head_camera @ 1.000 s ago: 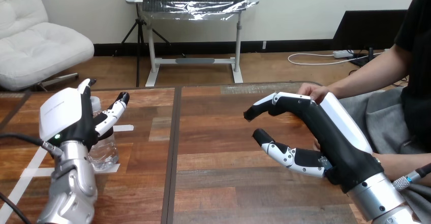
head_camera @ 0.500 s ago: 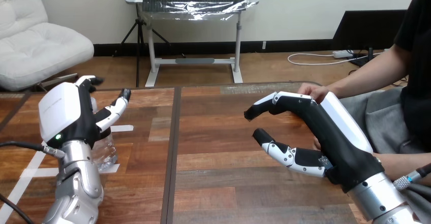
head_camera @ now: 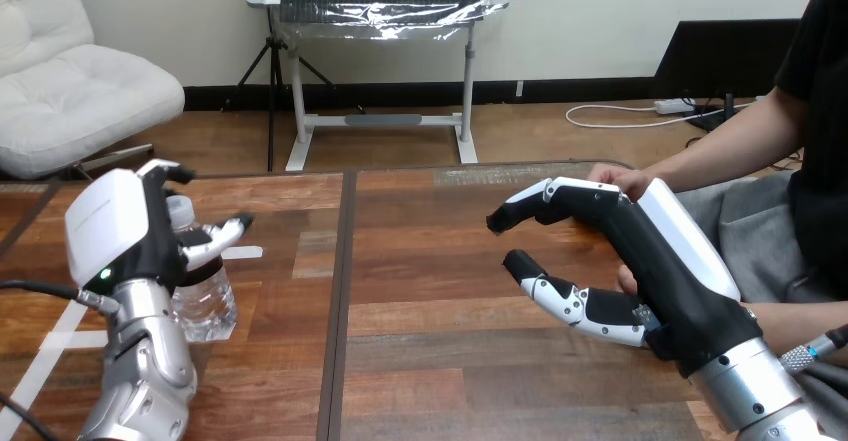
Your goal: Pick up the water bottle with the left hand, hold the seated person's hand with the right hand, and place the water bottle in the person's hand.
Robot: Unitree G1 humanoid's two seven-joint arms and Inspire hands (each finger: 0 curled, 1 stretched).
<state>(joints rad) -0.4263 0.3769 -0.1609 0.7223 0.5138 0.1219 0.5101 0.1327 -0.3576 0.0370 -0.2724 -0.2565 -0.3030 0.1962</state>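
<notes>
Though wrapped round the water bottle (head_camera: 203, 291) with the left hand (head_camera: 115, 236), fingers (head_camera: 163, 170) hooked behind the neck and thumb (head_camera: 225, 231) laid across the front, have not raised it yet: standing upright on the counter (head_camera: 430, 361) at the near left, base planted beside strips of white tape (head_camera: 240, 253). Cannot tell how firmly clamped; looks loose. Judging the step in hand to be the pick-up, barely begun. Calls next for tightening the wrap on the clear, probably slippery body, then lifting straight up before carrying it across to the right. Holding the right hand (head_camera: 665, 251) out over the counter's right half, spread wide, fingers stretched forward and thumb below, grasping nothing. Just behind those fingers, at the counter's far right edge, the person's upper hand (head_camera: 612, 176), near or touching, hard to say which, and not enclosed. Peeking out from behind the right palm, the person's lower hand (head_camera: 627, 281), mostly hidden. Needs, for the second step, turning and closing round one of them. Between bottle and person, nothing but bare wood and a dark seam (head_camera: 340, 311) down the middle; probably only the right forearm left to crowd the handover path.
</notes>
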